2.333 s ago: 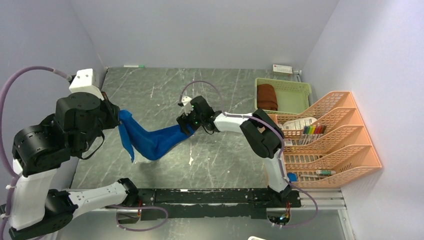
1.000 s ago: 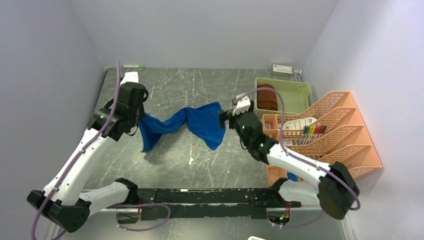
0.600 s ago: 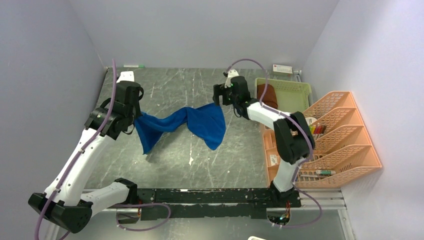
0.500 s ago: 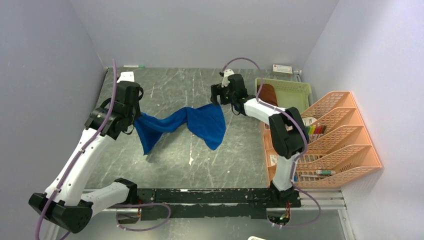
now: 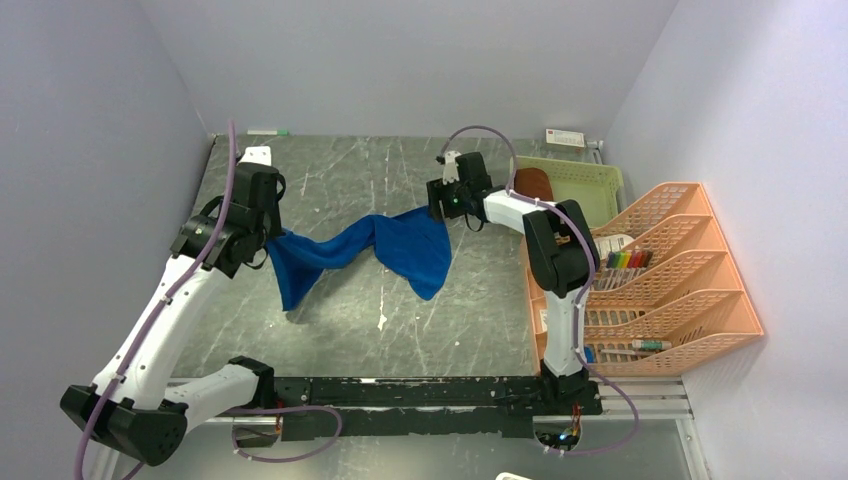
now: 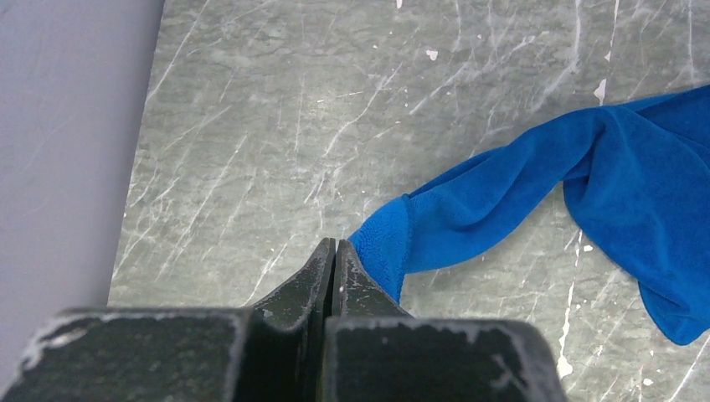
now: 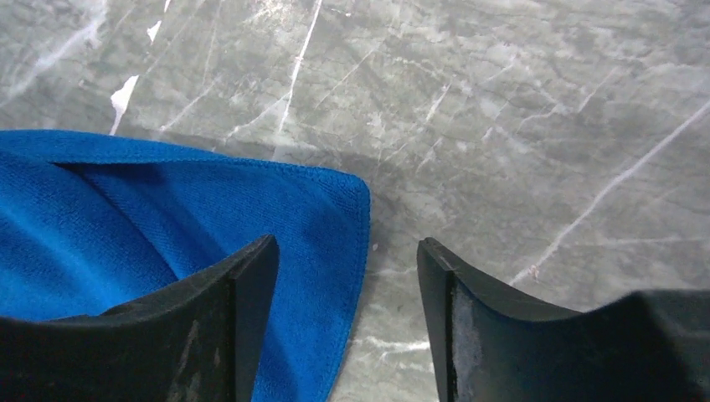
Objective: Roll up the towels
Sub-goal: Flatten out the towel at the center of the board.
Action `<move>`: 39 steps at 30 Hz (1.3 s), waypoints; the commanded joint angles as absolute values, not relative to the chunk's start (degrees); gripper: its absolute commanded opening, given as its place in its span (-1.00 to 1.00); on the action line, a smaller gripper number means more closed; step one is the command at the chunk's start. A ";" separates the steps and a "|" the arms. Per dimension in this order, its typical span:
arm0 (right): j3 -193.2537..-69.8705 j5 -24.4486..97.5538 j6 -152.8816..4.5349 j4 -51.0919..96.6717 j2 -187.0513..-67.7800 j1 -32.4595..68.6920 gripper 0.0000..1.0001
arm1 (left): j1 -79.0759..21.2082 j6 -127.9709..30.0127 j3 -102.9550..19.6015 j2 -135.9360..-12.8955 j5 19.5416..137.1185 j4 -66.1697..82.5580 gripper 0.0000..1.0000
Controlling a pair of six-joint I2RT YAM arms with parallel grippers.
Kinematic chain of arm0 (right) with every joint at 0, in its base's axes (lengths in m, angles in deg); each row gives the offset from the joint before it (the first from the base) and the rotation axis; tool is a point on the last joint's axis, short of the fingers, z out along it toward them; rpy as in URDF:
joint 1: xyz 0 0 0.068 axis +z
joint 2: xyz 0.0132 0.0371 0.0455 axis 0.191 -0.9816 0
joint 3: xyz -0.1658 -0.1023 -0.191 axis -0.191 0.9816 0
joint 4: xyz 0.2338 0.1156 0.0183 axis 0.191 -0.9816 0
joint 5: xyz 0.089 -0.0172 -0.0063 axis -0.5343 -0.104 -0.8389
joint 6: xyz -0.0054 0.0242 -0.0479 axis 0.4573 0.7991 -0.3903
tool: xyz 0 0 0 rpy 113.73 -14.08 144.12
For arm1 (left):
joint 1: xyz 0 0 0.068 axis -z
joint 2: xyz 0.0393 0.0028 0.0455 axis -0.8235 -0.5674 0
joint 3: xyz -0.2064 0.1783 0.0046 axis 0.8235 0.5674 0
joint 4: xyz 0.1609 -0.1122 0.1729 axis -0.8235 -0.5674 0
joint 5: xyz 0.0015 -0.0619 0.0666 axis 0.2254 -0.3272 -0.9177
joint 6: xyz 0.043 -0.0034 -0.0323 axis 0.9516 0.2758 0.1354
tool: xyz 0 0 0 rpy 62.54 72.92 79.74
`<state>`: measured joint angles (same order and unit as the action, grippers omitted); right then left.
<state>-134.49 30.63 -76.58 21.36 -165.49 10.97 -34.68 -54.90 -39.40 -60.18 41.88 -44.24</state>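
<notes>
The royal blue towel (image 5: pixel 400 245) lies stretched and twisted across the middle of the table. My left gripper (image 5: pixel 270 238) is shut, with the towel's left corner (image 6: pixel 381 247) at its fingertips (image 6: pixel 334 243). My right gripper (image 5: pixel 437 205) is open and hovers over the towel's right corner (image 7: pixel 335 197); its left finger (image 7: pixel 243 285) is over the cloth and its right finger (image 7: pixel 439 285) over bare table. The rust-brown towel (image 5: pixel 535 185) sits rolled in the green basket (image 5: pixel 590 180).
Orange stacked racks (image 5: pixel 660 270) holding small items stand along the right edge. A small white box (image 5: pixel 565 138) and a green-tipped item (image 5: pixel 268 132) lie by the back wall. The walls close in on the left and right sides.
The towel was already stretched out, and its right part now lies spread wider. My right arm swung to the far side and its jaws now stand open over the right corner. The left arm moved down.
</notes>
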 commanded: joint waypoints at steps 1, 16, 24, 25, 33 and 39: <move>-137.22 28.79 -78.00 19.73 -167.68 11.05 0.20 | -35.48 -53.99 -39.59 -60.34 43.76 -42.60 -0.86; -139.00 32.27 -77.59 22.11 -172.01 11.80 -0.12 | -35.92 -53.83 -39.91 -59.71 44.19 -43.74 -0.86; -141.35 33.29 -78.86 21.19 -173.86 12.73 -0.54 | -36.09 -53.66 -39.75 -59.69 44.10 -43.99 -0.87; -141.36 33.21 -78.88 21.31 -173.86 12.78 -0.63 | -36.10 -53.66 -39.67 -59.77 44.05 -43.88 -0.86; -135.93 30.71 -77.57 27.23 -164.90 11.73 -1.00 | -41.01 -53.36 -38.66 -61.27 48.94 -40.36 -0.86; -127.17 35.29 -73.65 34.58 -141.97 7.34 -1.00 | -50.02 -53.34 -45.99 -63.80 52.20 -37.33 -0.86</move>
<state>-129.38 32.05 -76.47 25.76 -158.28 10.66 -44.82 -54.07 -39.96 -62.89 48.90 -41.92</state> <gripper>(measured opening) 0.010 0.075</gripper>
